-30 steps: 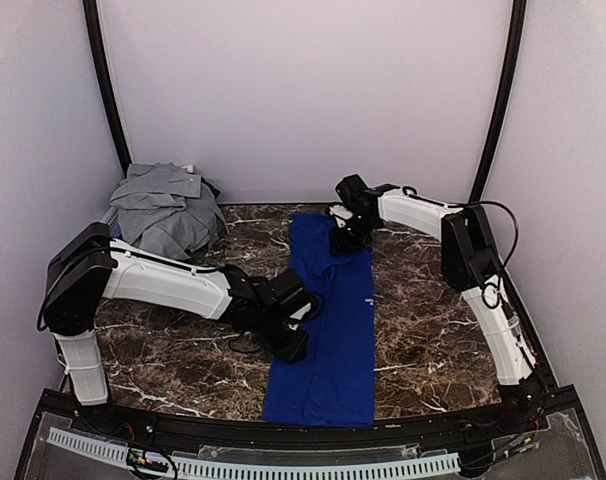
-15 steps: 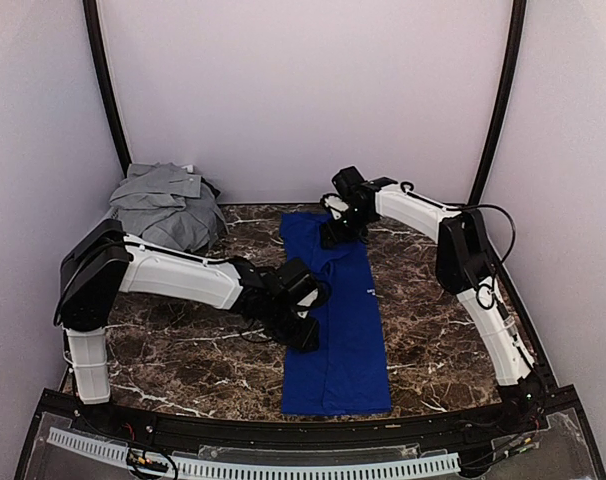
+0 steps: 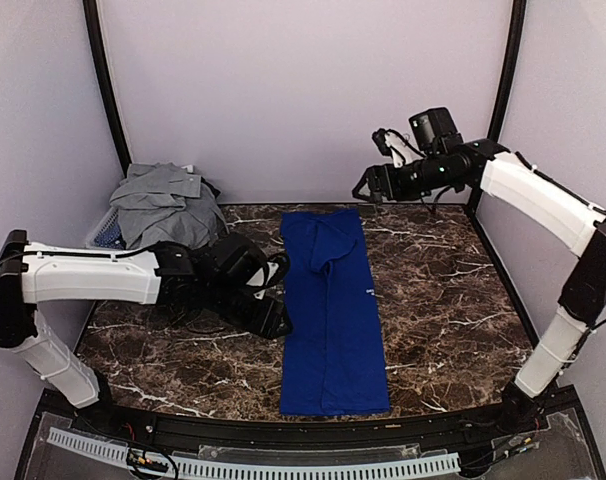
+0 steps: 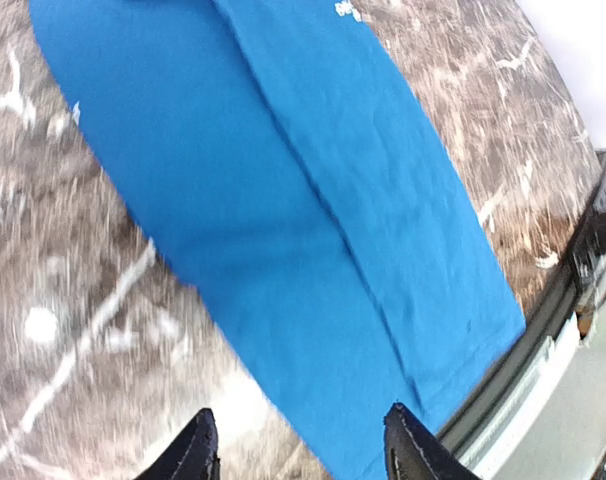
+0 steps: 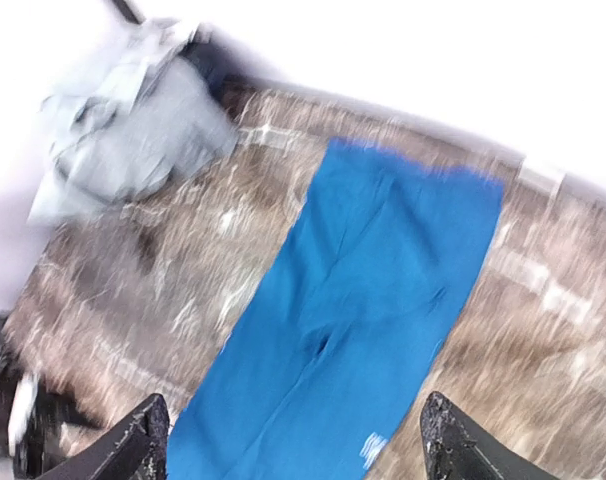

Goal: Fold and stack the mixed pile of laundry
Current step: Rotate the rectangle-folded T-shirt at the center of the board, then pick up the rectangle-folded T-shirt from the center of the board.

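On the marble table (image 3: 443,300), from near edge running back: royal-blue T-shirt (image 3: 333,320), folded into a long strip, flat. Just left, left gripper (image 4: 303,455), fingers spread, empty. Far left, grey garments (image 3: 168,210) heaped. Raised far right, right gripper (image 5: 298,445), fingers wide apart, empty.

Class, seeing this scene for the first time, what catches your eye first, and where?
A blue shirt lies in a long strip down the table. A grey pile sits in the far left corner. The left end effector beside the shirt and the right end effector high at the back are open.
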`<action>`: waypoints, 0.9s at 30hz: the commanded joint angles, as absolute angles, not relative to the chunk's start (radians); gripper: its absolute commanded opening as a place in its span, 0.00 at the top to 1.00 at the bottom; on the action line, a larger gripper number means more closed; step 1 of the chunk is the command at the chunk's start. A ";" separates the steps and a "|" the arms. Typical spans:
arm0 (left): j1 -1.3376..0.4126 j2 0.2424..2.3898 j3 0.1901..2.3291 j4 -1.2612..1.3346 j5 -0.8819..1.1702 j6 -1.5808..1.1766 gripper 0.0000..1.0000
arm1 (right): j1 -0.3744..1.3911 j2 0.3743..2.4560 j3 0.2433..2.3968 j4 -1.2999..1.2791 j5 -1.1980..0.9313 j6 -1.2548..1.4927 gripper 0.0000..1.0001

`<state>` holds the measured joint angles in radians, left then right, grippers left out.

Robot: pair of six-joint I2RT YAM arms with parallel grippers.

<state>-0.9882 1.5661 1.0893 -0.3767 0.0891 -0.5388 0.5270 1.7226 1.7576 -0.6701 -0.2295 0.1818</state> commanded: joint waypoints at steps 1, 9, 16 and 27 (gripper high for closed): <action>-1.047 1.443 0.925 -0.341 0.148 -0.634 0.44 | 0.576 1.573 1.408 -0.619 -0.372 0.318 0.18; -1.219 1.379 0.779 -0.309 0.173 -0.790 0.44 | 0.666 1.209 0.970 -0.639 -0.490 0.516 0.28; -1.303 1.449 0.713 -0.189 0.197 -0.890 0.49 | 0.793 1.086 0.738 -0.654 -0.499 0.651 0.38; -1.330 1.515 0.693 -0.092 0.189 -0.944 0.59 | 1.008 1.178 0.580 -0.515 -0.440 0.828 0.45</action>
